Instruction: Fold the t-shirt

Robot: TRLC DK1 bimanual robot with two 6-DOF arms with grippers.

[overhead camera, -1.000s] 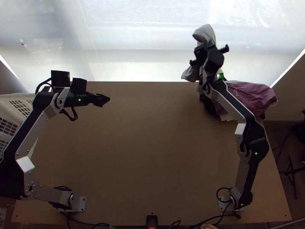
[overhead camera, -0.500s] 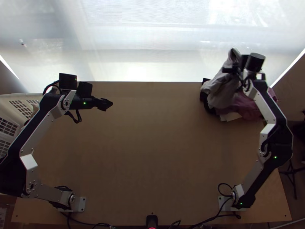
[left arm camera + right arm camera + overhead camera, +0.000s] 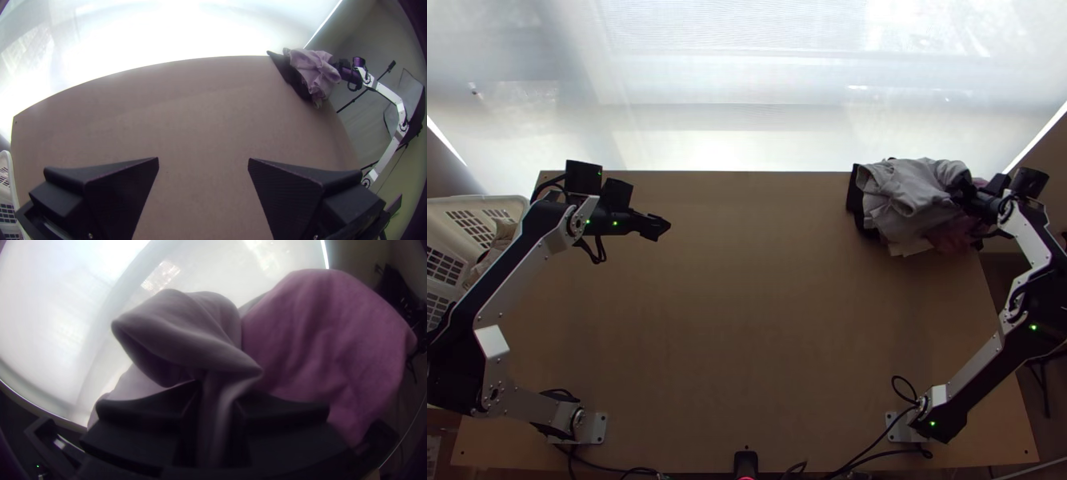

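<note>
The light wooden table (image 3: pixel 747 320) carries a bunched heap of grey, pink and black cloth (image 3: pixel 907 190) at its far right corner.

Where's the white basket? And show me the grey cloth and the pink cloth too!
White basket (image 3: pixel 475 202): top view, on its rim.
Grey cloth (image 3: pixel 907 188): top view, on its crumpled upper side.
Pink cloth (image 3: pixel 329 338): right wrist view, middle of its visible part.

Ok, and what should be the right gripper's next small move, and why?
Probably the black right gripper should lay the light grey cloth gently on the heap and let go: it pinches the cloth, which lies bunched over pink cloth at the far right corner, while the open black left gripper is over the left side.
</note>
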